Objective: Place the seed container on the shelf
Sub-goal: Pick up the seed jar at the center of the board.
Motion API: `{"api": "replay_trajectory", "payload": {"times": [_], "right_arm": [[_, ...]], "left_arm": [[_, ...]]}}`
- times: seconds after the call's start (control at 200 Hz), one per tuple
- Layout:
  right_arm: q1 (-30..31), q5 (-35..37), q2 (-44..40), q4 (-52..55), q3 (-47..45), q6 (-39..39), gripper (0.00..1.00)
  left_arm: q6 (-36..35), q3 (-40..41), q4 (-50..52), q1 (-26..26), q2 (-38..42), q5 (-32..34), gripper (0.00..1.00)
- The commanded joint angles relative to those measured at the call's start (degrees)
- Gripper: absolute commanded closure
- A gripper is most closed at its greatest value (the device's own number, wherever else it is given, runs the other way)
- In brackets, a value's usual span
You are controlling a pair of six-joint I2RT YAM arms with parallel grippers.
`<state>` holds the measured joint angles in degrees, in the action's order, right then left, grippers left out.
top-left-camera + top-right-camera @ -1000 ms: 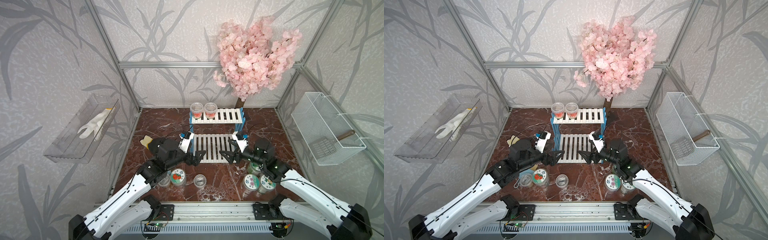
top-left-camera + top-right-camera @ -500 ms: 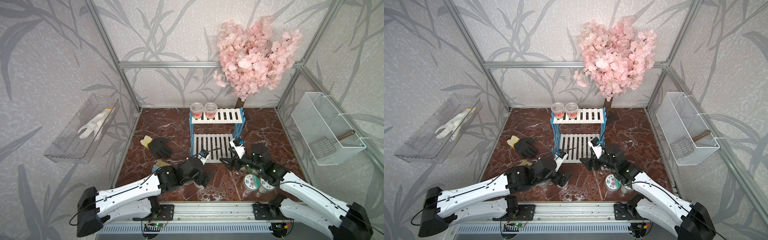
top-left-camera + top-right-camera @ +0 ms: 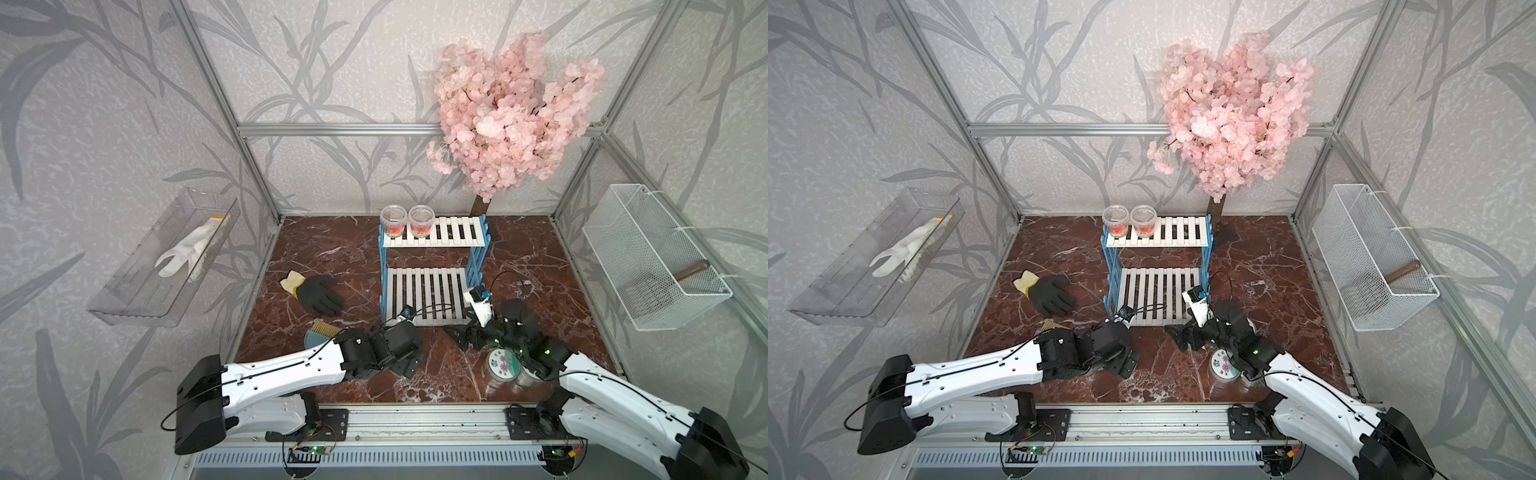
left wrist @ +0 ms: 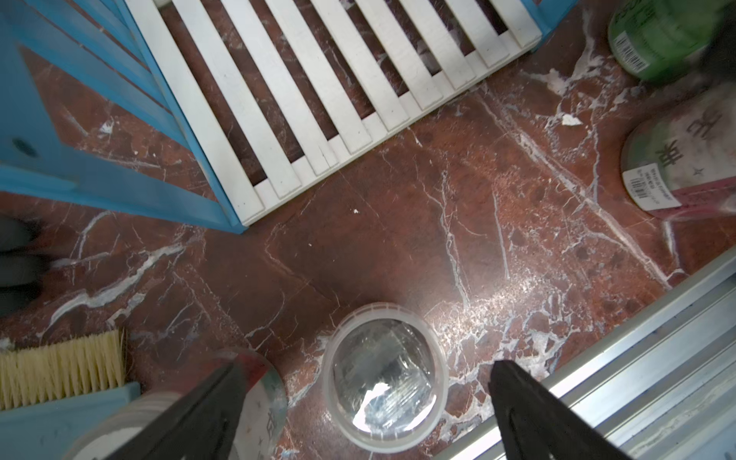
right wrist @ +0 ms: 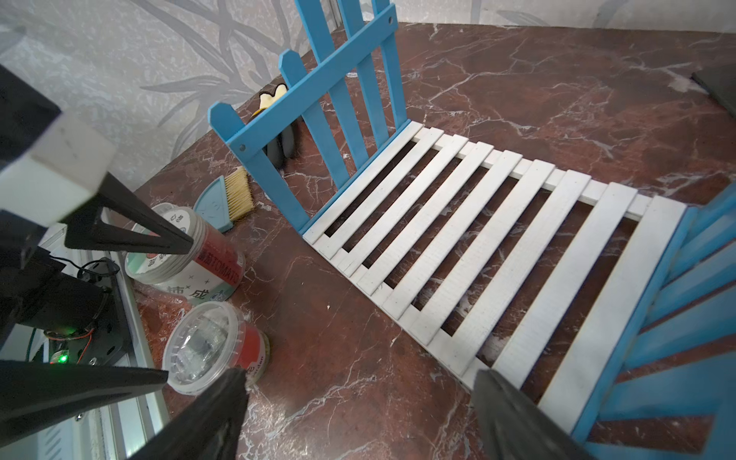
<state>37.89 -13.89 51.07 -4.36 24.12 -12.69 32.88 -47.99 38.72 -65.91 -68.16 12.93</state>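
Shelf (image 3: 457, 235) stock: two seed tubs (image 3: 394, 220) on upper tier; clear-lidded seed tub (image 4: 384, 376) on floor before shelf front, under spread, empty left gripper (image 4: 364, 370); right gripper (image 5: 360, 374) likewise spread, empty; pickup and placing outstanding.

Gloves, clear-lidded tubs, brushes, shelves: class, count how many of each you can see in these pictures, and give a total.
Gloves: 2, black glove on the floor, white glove in the wall tray
Clear-lidded tubs: 3, two on the shelf, one on the floor
Brushes: 1
Shelves: 1
Total: 7
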Motion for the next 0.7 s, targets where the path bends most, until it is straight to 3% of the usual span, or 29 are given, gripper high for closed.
{"api": "replay_trajectory", "payload": {"times": [0.0,0.305,0.695], "right_arm": [[0.34,0.76,0.04,-3.04,-0.83,-1.50,0.08],[0.37,-0.90,1.50,-4.29,-1.53,-1.82,0.07],[0.39,-0.70,2.01,-5.99,-4.12,-1.91,0.07]], "left_arm": [[2.29,-2.21,3.46,0.08,-1.05,-2.83,0.00],[4.73,-4.01,7.68,0.91,-5.22,-1.75,0.00],[2.79,-3.29,3.50,2.17,-9.36,-8.58,0.03]]}}
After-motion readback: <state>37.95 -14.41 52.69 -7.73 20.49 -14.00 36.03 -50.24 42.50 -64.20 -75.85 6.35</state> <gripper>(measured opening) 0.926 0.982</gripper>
